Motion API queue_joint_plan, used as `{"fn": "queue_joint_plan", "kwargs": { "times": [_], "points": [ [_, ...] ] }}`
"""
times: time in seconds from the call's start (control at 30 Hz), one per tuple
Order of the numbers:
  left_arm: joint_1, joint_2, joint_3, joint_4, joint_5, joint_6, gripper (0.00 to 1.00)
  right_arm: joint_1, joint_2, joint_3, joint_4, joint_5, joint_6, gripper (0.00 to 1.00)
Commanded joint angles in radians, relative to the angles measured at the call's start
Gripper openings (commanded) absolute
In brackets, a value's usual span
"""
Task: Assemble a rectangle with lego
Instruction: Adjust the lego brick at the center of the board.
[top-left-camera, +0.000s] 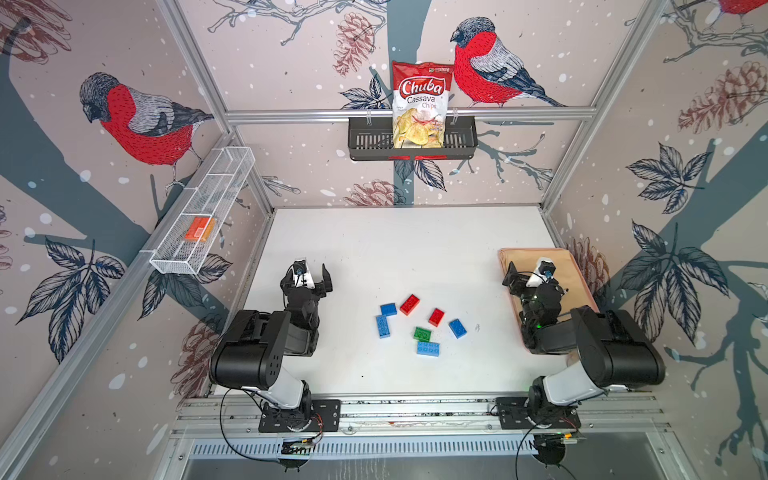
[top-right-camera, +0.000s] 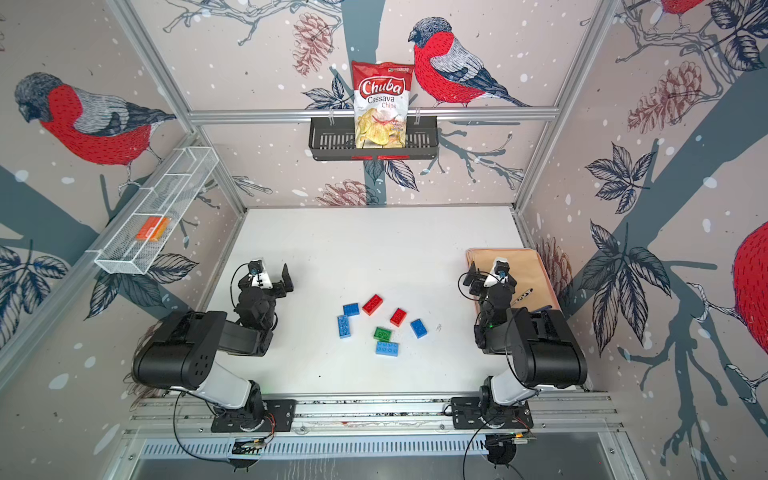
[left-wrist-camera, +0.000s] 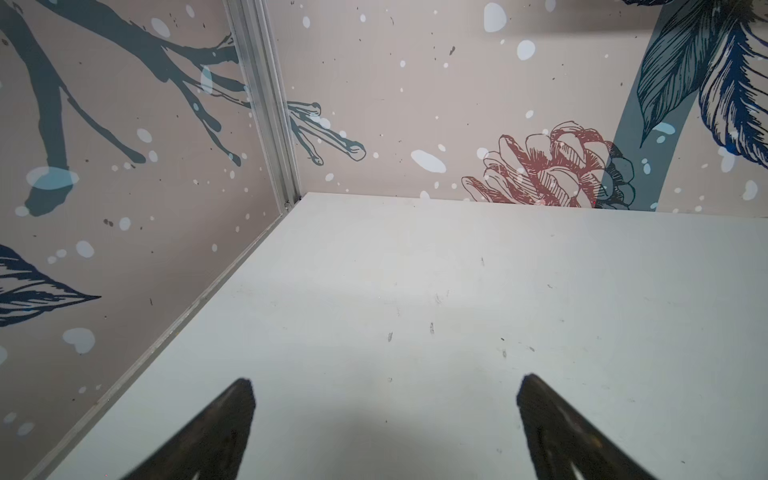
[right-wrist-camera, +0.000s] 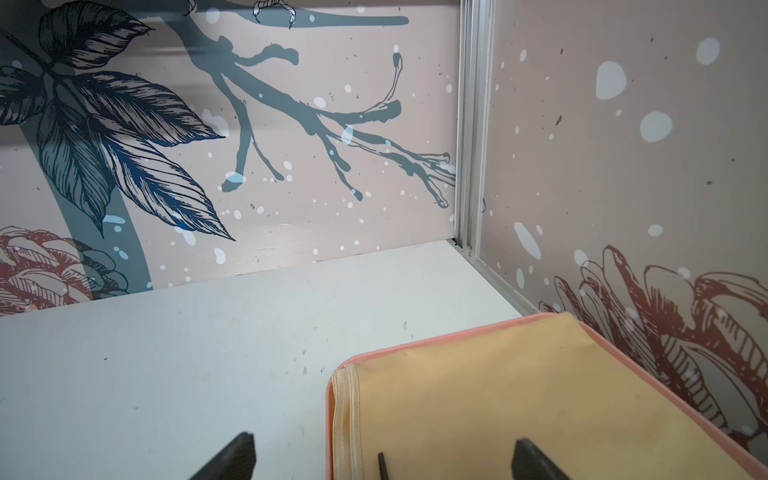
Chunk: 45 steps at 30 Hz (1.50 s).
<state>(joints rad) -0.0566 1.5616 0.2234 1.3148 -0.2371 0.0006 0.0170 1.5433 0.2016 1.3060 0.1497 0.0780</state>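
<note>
Seven small studded plastic lego bricks (top-left-camera: 422, 333), two red, one green and four blue, lie loose in a scattered cluster near the front middle of the white surface (top-left-camera: 374, 249). The black left hand (left-wrist-camera: 386, 384) and black right hand (right-wrist-camera: 384, 439) flank them, well apart, both spread wide and empty. The right one hovers over a flat beige fabric pouch with pink edging (right-wrist-camera: 498, 395).

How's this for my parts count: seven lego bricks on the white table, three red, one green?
Wrong on red: both top views show only two red bricks. The rest stands: seven lego bricks on the white table, one green brick.
</note>
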Motion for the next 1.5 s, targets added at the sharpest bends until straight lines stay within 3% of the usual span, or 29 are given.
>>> {"fn": "queue_joint_plan", "kwargs": {
  "times": [0.0, 0.97, 1.07, 1.17, 1.27, 1.33, 1.4, 1.43, 1.47],
  "points": [
    [0.003, -0.002, 0.005, 0.011, 0.008, -0.001, 0.98, 0.0, -0.007, -0.002, 0.023, -0.007, -0.005, 1.0],
    [0.002, -0.003, 0.002, 0.014, 0.007, -0.001, 0.98, 0.006, -0.006, -0.002, 0.023, 0.004, -0.011, 1.0],
    [-0.016, -0.03, 0.003, -0.002, -0.117, -0.018, 0.98, 0.009, -0.009, -0.003, 0.025, 0.012, -0.012, 1.0],
    [-0.026, -0.157, 0.011, -0.119, -0.162, -0.017, 0.98, 0.035, -0.06, 0.044, -0.099, 0.041, -0.039, 1.0],
    [-0.032, -0.334, 0.086, -0.334, -0.159, -0.068, 0.98, 0.122, -0.136, 0.197, -0.405, 0.179, -0.08, 1.0],
    [-0.032, -0.426, 0.147, -0.458, -0.205, -0.242, 0.98, 0.151, -0.151, 0.347, -0.667, 0.23, 0.101, 1.0],
    [-0.027, -0.477, 0.207, -0.608, -0.316, -0.58, 0.98, 0.108, -0.147, 0.466, -0.838, -0.005, 0.262, 1.0],
    [-0.013, -0.496, 0.233, -0.67, -0.275, -0.672, 0.99, 0.076, -0.141, 0.468, -0.811, -0.174, 0.277, 1.0],
    [0.008, -0.512, 0.253, -0.672, -0.158, -0.669, 0.99, 0.035, -0.138, 0.448, -0.748, -0.366, 0.309, 1.0]
  ]
}}
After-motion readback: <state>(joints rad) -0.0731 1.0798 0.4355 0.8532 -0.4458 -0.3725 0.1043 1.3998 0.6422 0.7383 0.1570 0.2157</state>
